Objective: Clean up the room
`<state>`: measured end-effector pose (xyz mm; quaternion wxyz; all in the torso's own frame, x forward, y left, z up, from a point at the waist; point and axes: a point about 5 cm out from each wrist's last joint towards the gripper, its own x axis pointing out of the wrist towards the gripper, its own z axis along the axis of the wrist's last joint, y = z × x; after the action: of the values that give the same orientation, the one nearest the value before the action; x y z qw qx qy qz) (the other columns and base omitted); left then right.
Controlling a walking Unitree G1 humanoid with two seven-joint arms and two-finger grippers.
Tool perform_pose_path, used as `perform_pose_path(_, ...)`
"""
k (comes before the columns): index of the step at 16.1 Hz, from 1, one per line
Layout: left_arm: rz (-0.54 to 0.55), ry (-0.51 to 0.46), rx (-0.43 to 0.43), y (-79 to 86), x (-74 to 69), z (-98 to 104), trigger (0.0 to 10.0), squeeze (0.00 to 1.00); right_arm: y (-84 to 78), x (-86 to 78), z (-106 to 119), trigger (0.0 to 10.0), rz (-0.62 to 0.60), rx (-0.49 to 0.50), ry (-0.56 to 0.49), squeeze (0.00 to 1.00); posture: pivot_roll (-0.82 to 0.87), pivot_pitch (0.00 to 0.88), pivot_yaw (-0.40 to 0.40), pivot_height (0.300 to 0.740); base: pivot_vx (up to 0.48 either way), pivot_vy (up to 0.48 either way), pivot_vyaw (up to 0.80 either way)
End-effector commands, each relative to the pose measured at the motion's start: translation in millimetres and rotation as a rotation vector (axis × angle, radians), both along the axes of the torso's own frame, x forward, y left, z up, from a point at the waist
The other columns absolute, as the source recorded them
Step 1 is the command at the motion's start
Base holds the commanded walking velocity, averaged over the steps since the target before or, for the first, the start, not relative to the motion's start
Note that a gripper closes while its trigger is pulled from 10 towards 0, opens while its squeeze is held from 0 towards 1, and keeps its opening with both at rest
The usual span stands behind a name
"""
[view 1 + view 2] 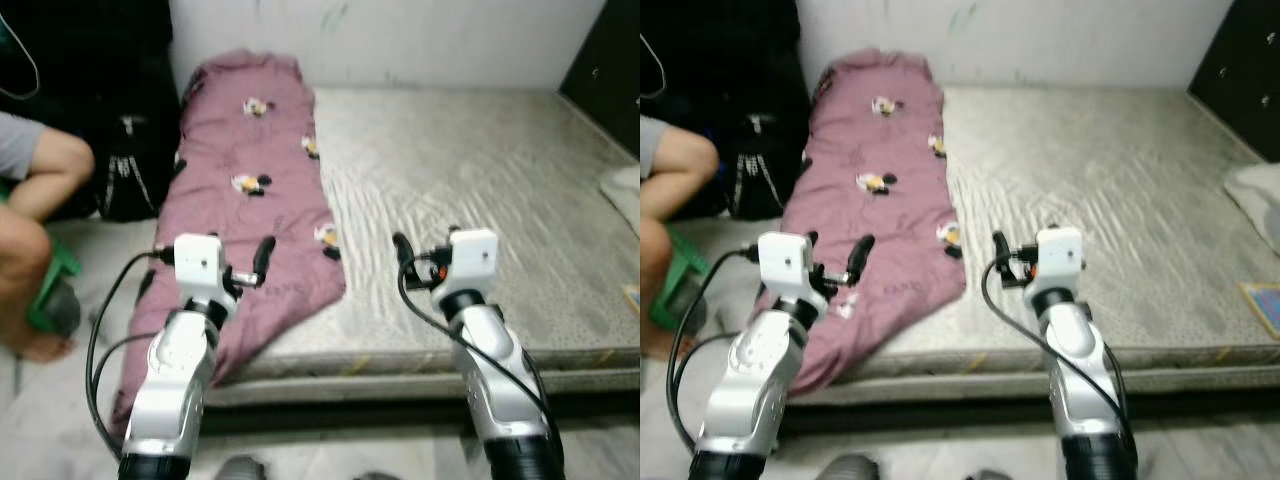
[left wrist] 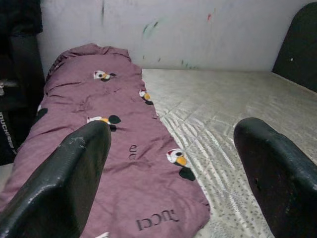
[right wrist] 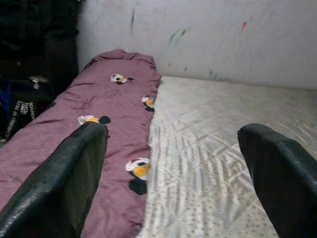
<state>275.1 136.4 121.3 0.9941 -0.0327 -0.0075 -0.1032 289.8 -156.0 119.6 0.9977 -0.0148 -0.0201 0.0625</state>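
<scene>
— So how were the arms held?

— Both were raised and stretched forward over the near edge of the mattress, forearms rising from the bottom of the head views. The left gripper hovered above the lower end of the purple blanket, its jaws wide and empty. The right gripper hung over the bare quilted surface just beside the blanket's edge, jaws also spread wide, nothing between them.

— And the blanket itself?

— It lay in a long strip down the left side of the mattress, from the white wall to the near edge, where its end draped over the side toward the floor. It was patterned with small white, orange and black figures, and some lettering showed near its lower end in the left wrist view.

— Anything else around?

— A person's bent arm and leg showed at the far left, by something green. A black bag stood against the mattress's left side. A pale cushion sat at the right edge, with a dark panel behind it.
</scene>
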Motion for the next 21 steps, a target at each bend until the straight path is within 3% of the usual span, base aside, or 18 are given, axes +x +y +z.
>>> perform_pose_path(1,0.012,-0.021,0.006,4.4,2.1,5.9,10.0,0.00,4.2,2.1,8.0,10.0,0.013,0.005,-0.033,0.00,-0.06,0.000,-0.063,0.740,0.000,0.480,0.62)
perform_pose_path(4,0.017,-0.038,0.013,4.7,1.9,6.9,10.0,0.00,4.2,3.2,7.6,10.0,0.016,0.010,-0.033,0.00,-0.05,0.000,-0.065,0.740,0.000,0.480,0.00)
perform_pose_path(11,-0.023,-0.079,0.016,2.9,-0.4,11.1,10.0,0.00,5.0,3.2,7.8,10.0,0.019,0.010,-0.035,0.00,-0.05,0.000,-0.065,0.740,0.000,0.000,0.00)
perform_pose_path(21,-0.039,-0.085,0.009,2.8,-1.6,11.8,10.0,0.00,4.2,4.6,8.5,10.0,0.008,0.014,-0.038,0.00,-0.05,0.000,-0.065,0.740,0.382,0.000,0.00)
